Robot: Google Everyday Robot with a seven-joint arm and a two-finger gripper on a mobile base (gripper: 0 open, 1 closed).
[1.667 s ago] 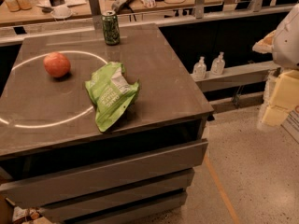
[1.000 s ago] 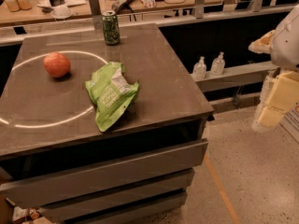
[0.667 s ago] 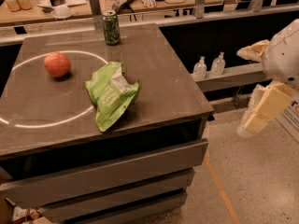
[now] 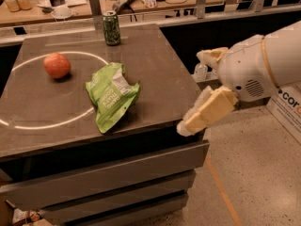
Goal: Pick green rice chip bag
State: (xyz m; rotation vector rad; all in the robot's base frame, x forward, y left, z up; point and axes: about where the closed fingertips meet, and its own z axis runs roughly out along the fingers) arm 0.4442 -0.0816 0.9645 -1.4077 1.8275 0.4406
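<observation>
The green rice chip bag [image 4: 112, 96] lies crumpled near the middle of the dark tabletop [image 4: 155, 65], its white label patch facing up. My gripper [image 4: 191, 92] comes in from the right, just off the table's right front corner, to the right of the bag and apart from it. Its two cream fingers are spread apart and hold nothing. The lower finger [image 4: 207, 111] points down-left toward the table's edge.
A red apple [image 4: 57, 65] sits at the left inside a white circle marked on the top. A dark green drink can [image 4: 111, 28] stands at the back. Drawers [image 4: 108, 178] run below the tabletop. A cluttered wooden bench [image 4: 141, 1] stands behind. A box [image 4: 289, 109] stands on the floor at the right.
My gripper and arm have swung in from the right edge of the view toward the table's right front corner. The bag, apple and can have not moved.
</observation>
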